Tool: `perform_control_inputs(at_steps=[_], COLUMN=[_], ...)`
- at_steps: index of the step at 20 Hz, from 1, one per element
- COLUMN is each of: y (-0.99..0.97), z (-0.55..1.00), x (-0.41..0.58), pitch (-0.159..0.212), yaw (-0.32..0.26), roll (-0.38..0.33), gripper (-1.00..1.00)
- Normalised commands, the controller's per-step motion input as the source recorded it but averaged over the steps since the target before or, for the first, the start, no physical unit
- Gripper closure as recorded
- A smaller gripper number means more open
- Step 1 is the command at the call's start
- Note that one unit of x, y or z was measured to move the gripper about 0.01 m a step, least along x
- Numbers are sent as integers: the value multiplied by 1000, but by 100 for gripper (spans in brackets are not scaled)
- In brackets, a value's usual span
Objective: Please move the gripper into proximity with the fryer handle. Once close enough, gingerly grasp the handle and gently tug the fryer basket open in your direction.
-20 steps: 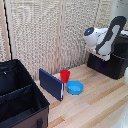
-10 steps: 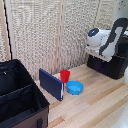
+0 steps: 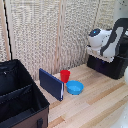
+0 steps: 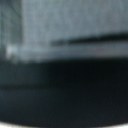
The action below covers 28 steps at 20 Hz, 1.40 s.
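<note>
Fryer basket (image 3: 111, 66) sits directly under the gripper (image 3: 98, 53), at its 6 o'clock. Handle is hidden. Whether the jaws are released or clenched cannot be told.

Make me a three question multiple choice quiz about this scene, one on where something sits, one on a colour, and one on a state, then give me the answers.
1. Where does the red cup stand?
A. Inside the black fabric case
B. On the wooden floor beside the blue bowl
C. On top of the fryer

2. What colour is the bowl?
A. Blue
B. Green
C. Yellow

3. How does the black fabric case stand?
A. Zipped shut
B. Lying upside down
C. Open at the top

Answers:
1. B: the exterior view shows the cup on the floor, just behind the bowl and next to the dark blue flat book-like item.
2. A: the bowl is plainly light blue.
3. C: the case's dark interior shows from above.

The white arm is over the black fryer; its gripper is hidden there.
</note>
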Motion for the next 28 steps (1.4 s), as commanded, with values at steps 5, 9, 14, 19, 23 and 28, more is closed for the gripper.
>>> perform_control_inputs(at_steps=[5, 9, 14, 19, 23, 28], y=[433, 520, 857, 949, 934, 920], z=[10, 33, -141, -266, -236, -387], x=[-34, -2, -288, -299, -129, 10], pitch=[212, 159, -35, -70, -130, -105], yaw=[-10, -10, -2, 0, -26, -78], roll=[330, 339, 158, 91, 77, 37], gripper=[100, 100, 100, 100, 100, 100])
